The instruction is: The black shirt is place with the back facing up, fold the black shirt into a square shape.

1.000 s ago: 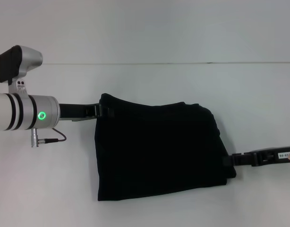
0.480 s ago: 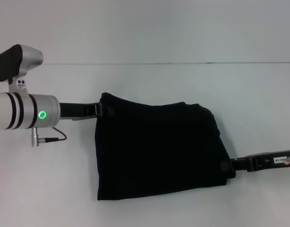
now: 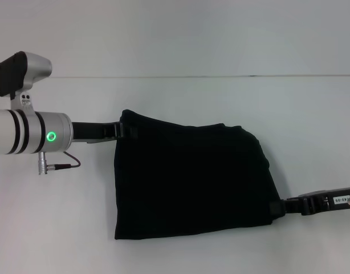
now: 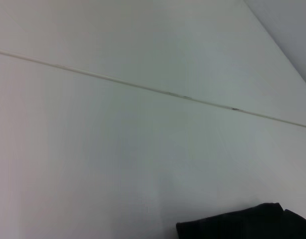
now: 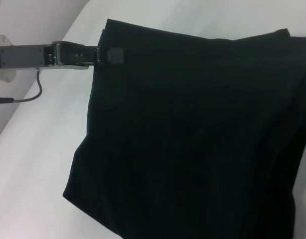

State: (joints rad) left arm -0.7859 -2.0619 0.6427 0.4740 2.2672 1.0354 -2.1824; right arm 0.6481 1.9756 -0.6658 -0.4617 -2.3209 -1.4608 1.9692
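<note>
Left hand (image 3: 127,132) pinches shirt (image 3: 192,182) at its far-left corner; right hand (image 3: 276,209) pinches its near-right corner, diagonally opposite

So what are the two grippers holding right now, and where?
Both hold the black shirt: the left gripper pinches its far left corner, the right gripper its near right corner.

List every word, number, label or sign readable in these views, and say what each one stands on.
Small white label with dark characters on the right gripper, beside the plain matte black shirt: too small and blurred to read.
Round glowing green ring on the silver left arm behind the left gripper: a light, not text.
Black shirt and white table: no print.
</note>
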